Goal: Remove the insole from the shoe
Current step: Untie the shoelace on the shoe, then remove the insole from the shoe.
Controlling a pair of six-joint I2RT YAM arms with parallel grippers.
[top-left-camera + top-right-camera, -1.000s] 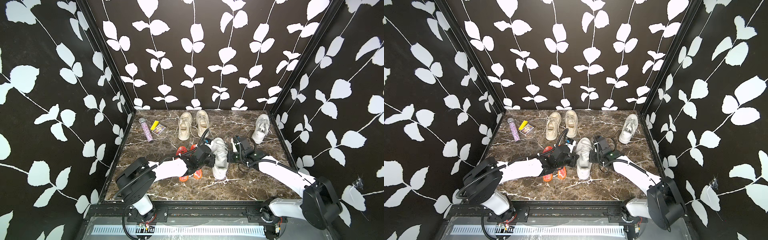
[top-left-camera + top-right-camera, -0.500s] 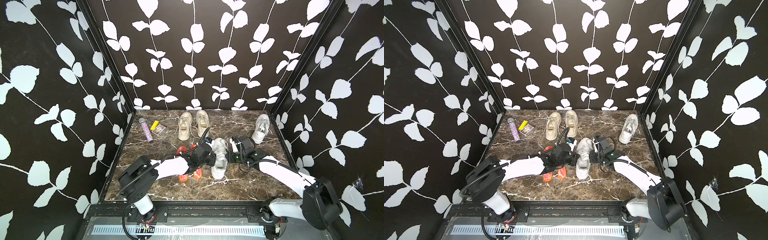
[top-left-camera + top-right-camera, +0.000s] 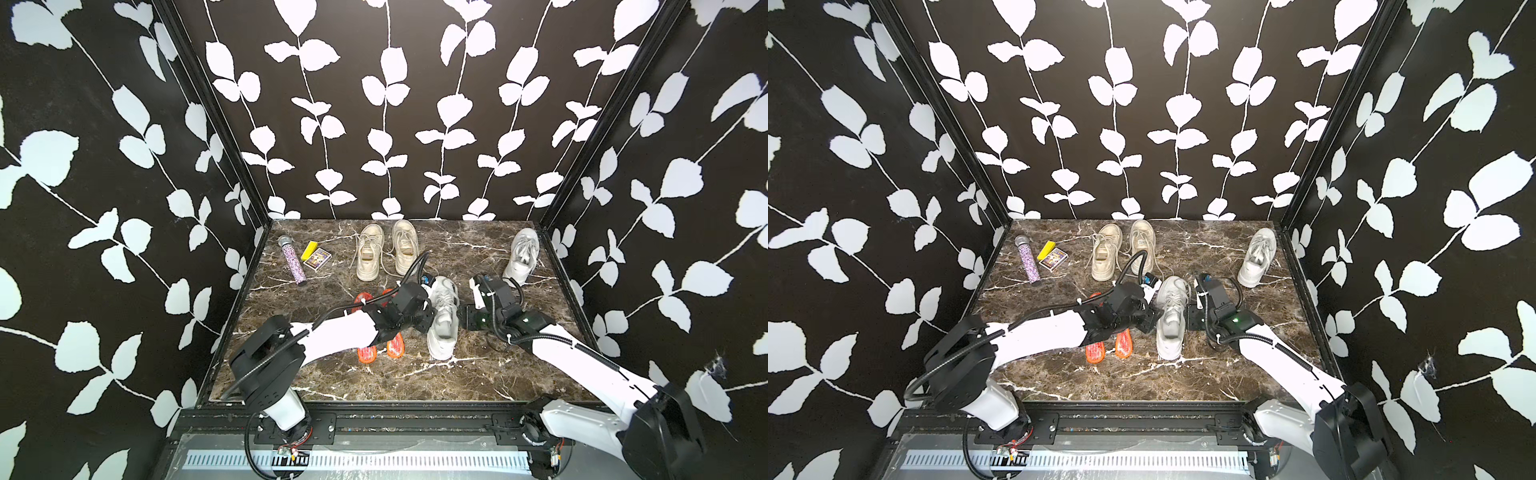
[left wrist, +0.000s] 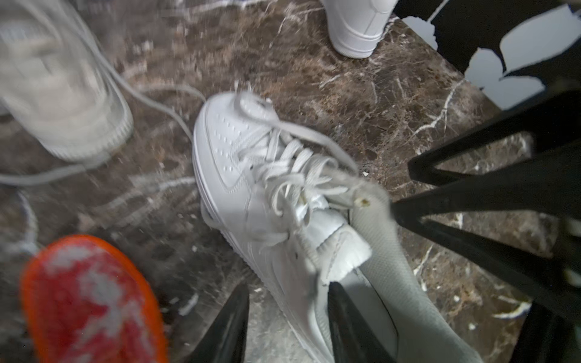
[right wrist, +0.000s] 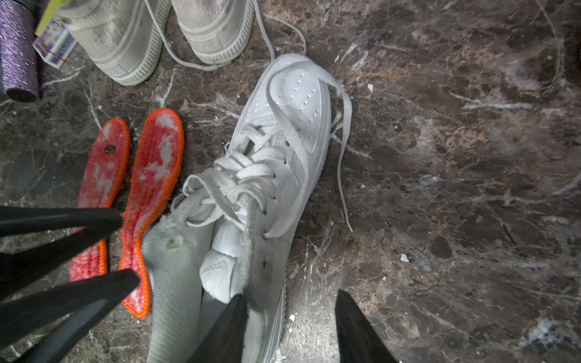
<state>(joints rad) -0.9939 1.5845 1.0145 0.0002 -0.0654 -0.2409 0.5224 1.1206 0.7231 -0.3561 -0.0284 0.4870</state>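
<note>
A white lace-up shoe [image 3: 442,320] [image 3: 1170,328] lies mid-table with its toe toward the back wall. The insole still lies inside it. My left gripper [image 4: 286,327] [image 3: 424,320] is open and straddles the shoe's left wall, one finger inside and one outside. On the other side my right gripper [image 5: 289,327] [image 3: 463,318] is also open, with one finger inside the shoe and the other over bare table. Neither gripper pinches the insole.
Two orange-edged red insoles [image 5: 157,176] [image 3: 378,353] lie just left of the shoe, partly under my left arm. A pair of beige sneakers [image 3: 386,253] stands behind, and another white sneaker [image 3: 521,257] is at the back right. A purple glitter tube [image 3: 293,259] and a yellow card box [image 3: 316,255] lie back left.
Both grippers were shut at the shoe's sides a second ago and have opened. My right arm has moved to the right, and the shoe a little to the right too.
</note>
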